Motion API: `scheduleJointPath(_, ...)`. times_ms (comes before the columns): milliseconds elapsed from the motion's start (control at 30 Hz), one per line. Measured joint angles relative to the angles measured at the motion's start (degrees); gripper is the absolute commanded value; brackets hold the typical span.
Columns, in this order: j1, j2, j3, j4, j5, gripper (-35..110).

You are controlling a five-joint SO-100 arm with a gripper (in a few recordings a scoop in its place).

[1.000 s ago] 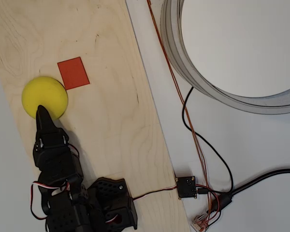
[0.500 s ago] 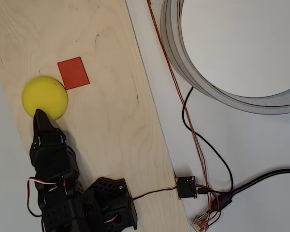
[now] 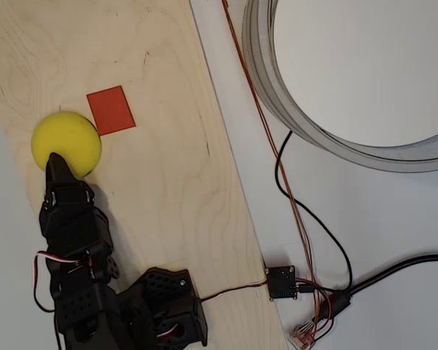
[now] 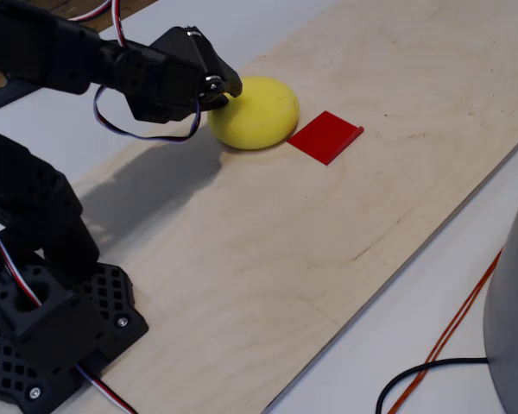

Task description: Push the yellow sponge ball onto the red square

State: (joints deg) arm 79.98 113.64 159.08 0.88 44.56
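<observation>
Overhead, the black gripper (image 3: 56,166), jaws seemingly together, overlaps the yellow ball (image 3: 66,144) lying just beside the red square (image 3: 111,110) on the wooden board (image 3: 168,182), whereas the fixed view shows its tip (image 4: 226,89) touching the ball's side.

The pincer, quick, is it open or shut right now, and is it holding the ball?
Pincer: looks shut, fingers together in a point, holding nothing; its tip presses the side of the yellow sponge ball.

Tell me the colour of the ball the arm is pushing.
Bright yellow. The ball shows best in the overhead view, left of the red square.
</observation>
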Motion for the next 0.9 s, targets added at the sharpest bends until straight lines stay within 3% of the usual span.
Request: scheduleJointPath(900, 3.96, -15.47, -12.39, -5.19, -3.96, 4)
